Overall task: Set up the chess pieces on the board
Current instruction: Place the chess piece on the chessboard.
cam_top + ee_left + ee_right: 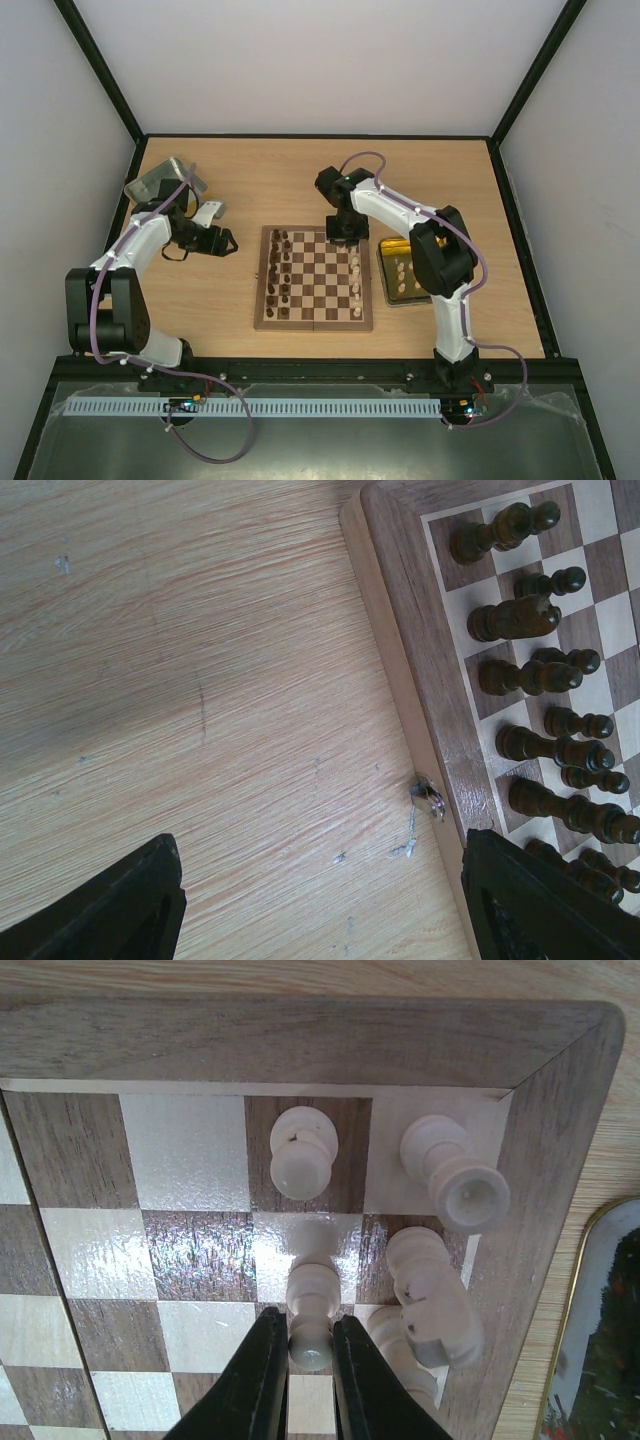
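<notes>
The board (pixel 313 318) lies mid-table. Dark chess pieces (pixel 281 272) stand in two rows along its left side, and also show in the left wrist view (pixel 520 620). Cream pieces (pixel 357 285) stand along its right side. My right gripper (pixel 310 1345) hangs over the board's far right corner (pixel 347 232). It is shut on the head of a cream pawn (pixel 312 1305), whose base is on or just above a pale square. Another pawn (pixel 303 1152), a rook (pixel 455 1172) and a knight (pixel 435 1295) stand beside it. My left gripper (pixel 325 900) is open and empty over bare table, left of the board (pixel 228 241).
A yellow-sided tray (pixel 386 272) holding several cream pieces lies right of the board; its rim shows in the right wrist view (pixel 575 1300). A silver tin (pixel 160 180) sits at the far left. A small metal latch (pixel 430 798) sticks out from the board's left edge (pixel 400 630).
</notes>
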Controlling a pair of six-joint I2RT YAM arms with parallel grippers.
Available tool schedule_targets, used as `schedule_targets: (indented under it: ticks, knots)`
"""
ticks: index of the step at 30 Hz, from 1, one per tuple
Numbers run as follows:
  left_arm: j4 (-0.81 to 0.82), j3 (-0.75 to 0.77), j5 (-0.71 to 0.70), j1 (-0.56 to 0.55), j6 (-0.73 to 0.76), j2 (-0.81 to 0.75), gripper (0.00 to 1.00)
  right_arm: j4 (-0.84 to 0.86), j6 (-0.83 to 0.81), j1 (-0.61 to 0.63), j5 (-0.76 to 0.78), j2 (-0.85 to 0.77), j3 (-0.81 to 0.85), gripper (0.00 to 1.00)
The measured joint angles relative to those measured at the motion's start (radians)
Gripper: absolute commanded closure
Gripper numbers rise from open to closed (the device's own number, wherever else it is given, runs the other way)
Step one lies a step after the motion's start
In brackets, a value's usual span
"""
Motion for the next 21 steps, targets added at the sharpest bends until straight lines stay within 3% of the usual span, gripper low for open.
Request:
schedule_targets:
  ticks: [21]
  knots:
    - [0.000, 0.000, 0.000, 0.000, 0.000, 0.000, 0.24, -0.002, -0.006, 0.000, 0.009, 0.028, 0.027, 0.90]
